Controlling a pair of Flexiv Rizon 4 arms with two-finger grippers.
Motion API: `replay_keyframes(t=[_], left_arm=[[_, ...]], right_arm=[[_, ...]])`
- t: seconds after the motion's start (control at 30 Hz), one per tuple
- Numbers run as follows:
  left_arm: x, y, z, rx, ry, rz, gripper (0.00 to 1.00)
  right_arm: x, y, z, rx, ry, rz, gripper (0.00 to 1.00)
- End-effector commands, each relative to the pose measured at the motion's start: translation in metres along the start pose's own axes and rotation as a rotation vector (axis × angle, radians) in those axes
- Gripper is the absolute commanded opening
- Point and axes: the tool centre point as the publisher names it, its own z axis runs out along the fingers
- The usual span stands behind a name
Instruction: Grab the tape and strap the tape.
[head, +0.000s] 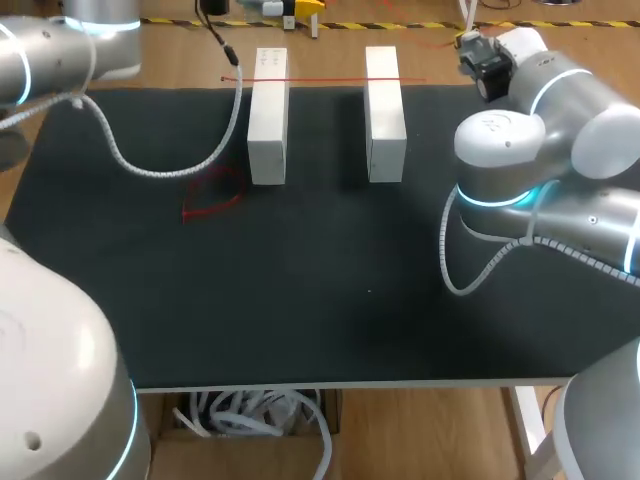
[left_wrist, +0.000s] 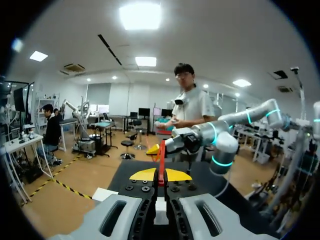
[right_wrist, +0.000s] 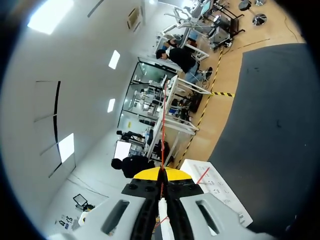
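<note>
The left gripper (left_wrist: 160, 175) is clenched on a thin red tape (left_wrist: 161, 159), which rises as a narrow strip from between its yellow tips. The right gripper (right_wrist: 162, 175) is pinched shut on the same kind of strip, running straight ahead of it. The head view shows the tape pulled taut across two white rectangular blocks (head: 268, 115) on the matte black table (head: 330, 290), with a loose red loop (head: 212, 200) lying beside the left block.
</note>
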Motion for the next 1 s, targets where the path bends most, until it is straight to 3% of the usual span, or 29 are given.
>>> replay_keyframes(t=[0.03,0.7,1.0], left_arm=[[0.008,-0.011,0.001,-0.423,-0.080,-0.128,0.00],[0.008,-0.011,0.001,-0.423,-0.080,-0.128,0.00],[0.005,-0.020,0.013,-0.582,-0.021,-0.080,0.00]], right_arm=[[-0.004,0.002,-0.003,0.009,0.012,-0.011,0.00],[-0.004,0.003,-0.007,0.007,0.037,-0.059,0.00],[-0.006,0.004,-0.007,0.006,0.038,-0.092,0.00]])
